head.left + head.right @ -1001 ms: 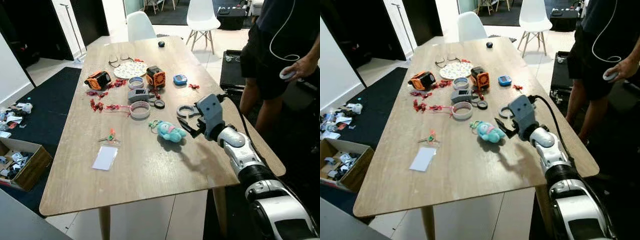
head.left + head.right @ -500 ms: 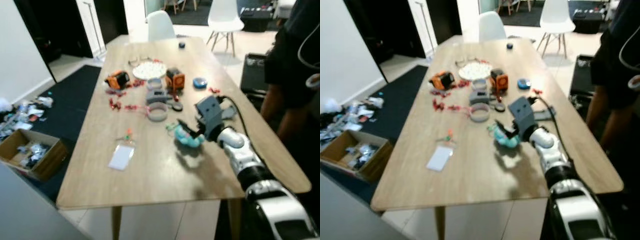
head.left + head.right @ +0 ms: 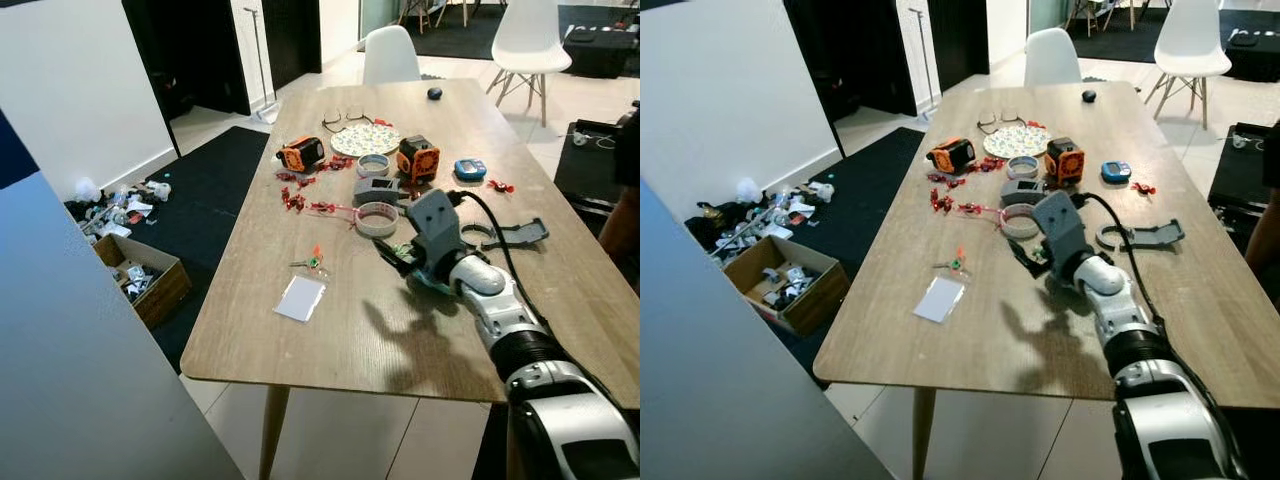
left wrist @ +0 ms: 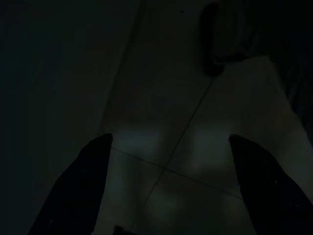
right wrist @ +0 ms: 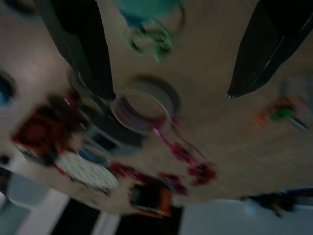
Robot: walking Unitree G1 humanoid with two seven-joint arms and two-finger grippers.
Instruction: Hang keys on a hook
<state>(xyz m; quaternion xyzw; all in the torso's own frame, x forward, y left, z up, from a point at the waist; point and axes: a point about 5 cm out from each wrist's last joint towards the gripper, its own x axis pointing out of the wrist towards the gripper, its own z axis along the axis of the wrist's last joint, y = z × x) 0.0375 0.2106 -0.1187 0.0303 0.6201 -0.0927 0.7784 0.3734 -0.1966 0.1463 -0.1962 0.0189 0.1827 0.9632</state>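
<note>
1. Wood-grain surface (image 3: 330, 350) on slim legs, long and pale, stands on light floor tiles with a dark rug (image 3: 205, 200) along its left side; a grey-blue panel (image 3: 70, 350) rises at the near left.
2. Right gripper (image 3: 398, 258) reaches over the middle of the surface, jaws spread wide with nothing between them; left gripper (image 4: 166, 147) hangs in shade over dim floor tiles, jaws wide apart.
3. Keys (image 5: 149, 39), a greenish ring on a teal plush charm (image 3: 432, 283), lie on the surface right under the right gripper; blurred in the wrist view.
4. White card (image 3: 301, 298) lies near-left of the gripper; a small red-and-green bit (image 3: 312, 261) just beyond it.
5. Tape roll (image 3: 377, 218) sits just past the jaws; a dark clamp-like part (image 3: 510, 235) lies to the right.
6. Cardboard box (image 3: 140, 282) of clutter stands on the floor at left.
7. Farther off: orange gadgets (image 3: 418, 158), a patterned plate (image 3: 365, 139), glasses (image 3: 343, 119); white chairs (image 3: 390, 55) beyond.
</note>
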